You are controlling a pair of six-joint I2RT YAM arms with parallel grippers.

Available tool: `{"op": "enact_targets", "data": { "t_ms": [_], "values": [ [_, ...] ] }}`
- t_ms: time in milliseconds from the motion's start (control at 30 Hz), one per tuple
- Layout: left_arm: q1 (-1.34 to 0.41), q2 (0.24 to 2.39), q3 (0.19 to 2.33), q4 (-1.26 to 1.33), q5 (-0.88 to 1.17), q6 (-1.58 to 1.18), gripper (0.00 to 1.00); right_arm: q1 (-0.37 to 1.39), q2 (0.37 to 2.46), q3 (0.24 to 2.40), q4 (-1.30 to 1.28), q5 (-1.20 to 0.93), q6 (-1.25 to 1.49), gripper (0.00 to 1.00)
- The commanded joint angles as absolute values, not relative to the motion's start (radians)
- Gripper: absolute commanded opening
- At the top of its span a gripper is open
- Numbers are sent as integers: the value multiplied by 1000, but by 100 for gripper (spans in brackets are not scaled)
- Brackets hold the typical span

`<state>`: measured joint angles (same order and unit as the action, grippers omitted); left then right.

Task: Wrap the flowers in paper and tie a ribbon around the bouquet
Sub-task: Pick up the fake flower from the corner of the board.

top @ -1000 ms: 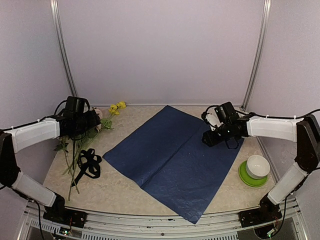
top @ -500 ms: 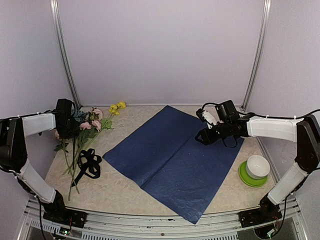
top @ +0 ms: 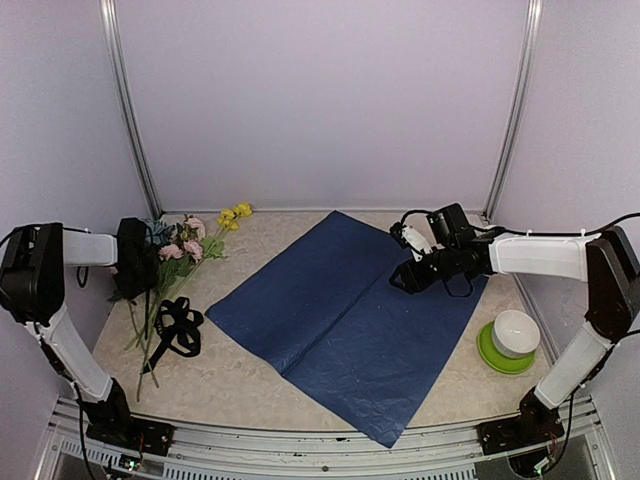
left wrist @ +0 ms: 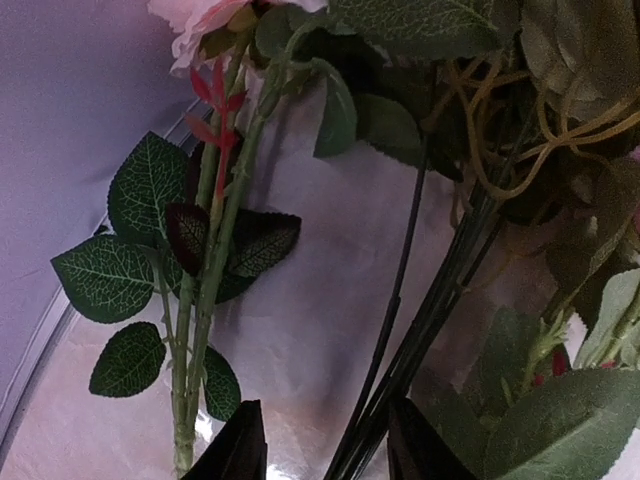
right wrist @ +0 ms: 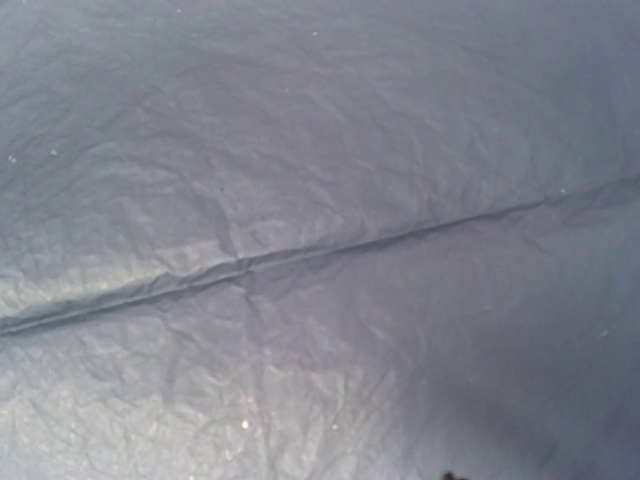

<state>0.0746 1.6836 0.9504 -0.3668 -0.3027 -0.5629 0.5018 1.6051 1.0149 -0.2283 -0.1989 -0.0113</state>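
View: overhead camera
flowers (top: pixel 185 250): lying at far left of table (top: pixel 250 390), blooms toward back wall, thin stems trailing toward near edge; well apart from paper
paper (top: pixel 300 300): spread flat mid-table, dark blue face up, one corner pointing at near edge, another at back wall; long crease (top: pixel 330 322) across it
ribbon (top: pixel 178 330): black, loosely heaped on table just beside the stems, between flowers and paper
left gripper (top: pixel 138 285): down at the stems, on their left side; jaw state not readable from here
right gripper (top: pixel 402 280): over far right part of paper; contact with sheet unclear, cannot tell whether spread or closed
bowl (top: pixel 516 330): white, sitting on green plate (top: pixel 500 362) near right edge, just off paper's right corner

View: left wrist camera
left gripper (left wrist: pixel 328 450): two black fingers (left wrist: pixel 235 450) parted, dark bundle of stems passing between them, close against one finger, bare gap beside the other; cannot tell whether pinched
flowers (left wrist: pixel 440 280): filling frame; pink bloom (left wrist: pixel 195 15) at top edge, veined green leaves (left wrist: pixel 105 275) on a separate green stem passing outside the fingers

View: right wrist camera
paper (right wrist: pixel 300 150): crinkled blue sheet filling whole frame, raised crease (right wrist: pixel 300 253) running left to right, rising toward right
right gripper: fingers out of frame, state not shown
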Motion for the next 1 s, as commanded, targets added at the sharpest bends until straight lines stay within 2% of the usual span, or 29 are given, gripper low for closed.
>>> {"op": "enact_targets", "data": {
  "t_ms": [0, 100, 233, 400, 433, 500, 667, 800, 967],
  "values": [
    [87, 1758, 939, -335, -280, -533, 41, 506, 1609, 1039, -230, -188, -24, 50],
    [87, 1793, 920, -300, -276, -534, 38, 506, 1614, 1053, -249, -182, -29, 50],
    [87, 1790, 897, -265, -265, -530, 22, 506, 1607, 1054, -256, -177, -29, 50],
    [87, 1767, 884, -262, -247, -512, 20, 506, 1609, 1065, -268, -174, -32, 51],
    [87, 1766, 882, -262, -247, -509, 16, 506, 1609, 1069, -272, -168, -32, 51],
    [87, 1761, 882, -263, -252, -506, 0, 506, 1606, 1075, -282, -162, -33, 51],
    [56, 1641, 894, -280, -312, -512, 0, 507, 1587, 1075, -287, -165, -34, 51],
    [-44, 1475, 934, -287, -400, -466, 0, 506, 1572, 1079, -288, -169, -38, 51],
    [-221, 1261, 977, -275, -636, -425, 0, 506, 1527, 1077, -256, -217, -51, 51]
  ]
}}
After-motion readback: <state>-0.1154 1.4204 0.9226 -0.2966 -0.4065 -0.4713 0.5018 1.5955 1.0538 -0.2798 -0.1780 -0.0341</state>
